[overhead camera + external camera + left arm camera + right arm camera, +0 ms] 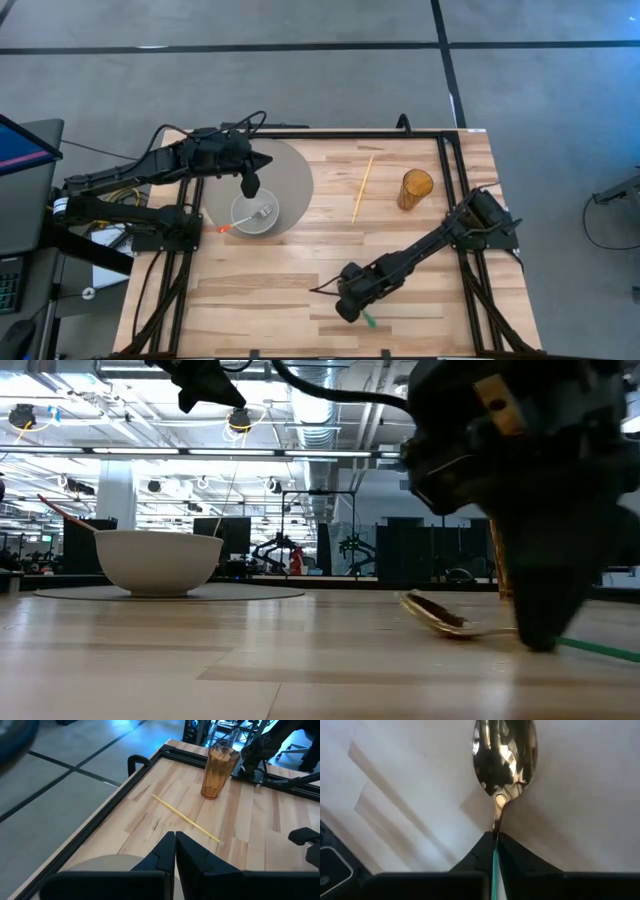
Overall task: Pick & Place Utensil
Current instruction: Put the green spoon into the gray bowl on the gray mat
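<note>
My right claw [349,308] sits low at the near edge of the table [300,290], pinching the green handle of the spoon [504,757]. The spoon is already off the wood, its bowl just ahead of the claw's tips and its long axis running straight out from between them, so I judge my grip should carry it cleanly. The white bowl [256,214], with a fork [262,212] already in it, stands on the grey mat [293,178] well off to the left. My left claw [249,186] hovers well above that bowl, pressed together and empty. A chopstick [362,187] and amber cup [415,187] lie farther back
</note>
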You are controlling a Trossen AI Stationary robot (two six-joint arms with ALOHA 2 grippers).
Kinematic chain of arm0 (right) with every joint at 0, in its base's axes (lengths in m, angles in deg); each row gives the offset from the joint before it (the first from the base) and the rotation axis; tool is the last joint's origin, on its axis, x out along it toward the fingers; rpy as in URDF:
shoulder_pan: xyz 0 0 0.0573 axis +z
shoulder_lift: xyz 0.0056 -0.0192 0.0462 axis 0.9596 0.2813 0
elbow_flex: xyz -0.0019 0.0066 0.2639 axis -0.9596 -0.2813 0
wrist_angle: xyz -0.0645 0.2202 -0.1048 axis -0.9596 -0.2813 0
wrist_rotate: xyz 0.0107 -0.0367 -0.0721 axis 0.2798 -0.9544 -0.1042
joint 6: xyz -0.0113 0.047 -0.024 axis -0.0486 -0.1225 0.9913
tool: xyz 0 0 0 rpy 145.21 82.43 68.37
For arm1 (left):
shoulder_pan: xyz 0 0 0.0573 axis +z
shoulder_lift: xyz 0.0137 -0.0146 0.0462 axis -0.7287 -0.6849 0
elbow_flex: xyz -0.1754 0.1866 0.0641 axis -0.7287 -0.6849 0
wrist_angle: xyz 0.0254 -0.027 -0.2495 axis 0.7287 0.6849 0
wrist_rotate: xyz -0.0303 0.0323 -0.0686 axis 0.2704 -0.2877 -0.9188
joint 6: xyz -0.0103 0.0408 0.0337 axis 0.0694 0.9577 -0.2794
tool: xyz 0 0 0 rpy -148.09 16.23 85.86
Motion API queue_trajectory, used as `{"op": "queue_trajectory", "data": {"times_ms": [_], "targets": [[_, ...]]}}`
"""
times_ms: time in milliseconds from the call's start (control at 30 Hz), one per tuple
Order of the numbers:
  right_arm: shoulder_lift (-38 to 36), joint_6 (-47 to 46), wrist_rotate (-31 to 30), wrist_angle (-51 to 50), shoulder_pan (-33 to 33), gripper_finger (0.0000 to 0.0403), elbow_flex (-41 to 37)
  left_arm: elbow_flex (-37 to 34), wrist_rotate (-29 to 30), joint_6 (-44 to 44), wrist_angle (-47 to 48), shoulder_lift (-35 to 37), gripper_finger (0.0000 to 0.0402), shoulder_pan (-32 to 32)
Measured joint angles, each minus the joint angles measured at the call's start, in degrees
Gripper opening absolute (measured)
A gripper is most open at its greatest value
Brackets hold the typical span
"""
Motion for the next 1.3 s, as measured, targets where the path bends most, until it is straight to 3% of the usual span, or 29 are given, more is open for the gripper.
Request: {"op": "queue_trajectory", "data": {"times_ms": [200,500,667,967,1300], "targets": [[-0.4,9.2,-0.9,-1.8,-3.5,0.0024,0.0,0.0,0.0,0.0,0.0,0.0,0.0013,0.0],[-0.4,31.8,-0.7,-2.2,-9.2,0.0008,-0.1,0.0,0.0,0.0,0.0,0.0,0.0013,0.0],[-0.4,39.1,-1.1,-2.3,-11.7,0.0037,-0.1,0.0,0.0,0.0,0.0,0.0,0.0013,0.0],[-0.5,44.9,-1.7,-4.5,-12.5,0.0086,0.0,0.0,0.0,0.0,0.0,0.0,0.0013,0.0],[-0.5,44.7,-4.8,-7.8,-7.2,0.0094,-0.1,0.0,0.0,0.0,0.3,0.0,0.0013,0.0]]}}
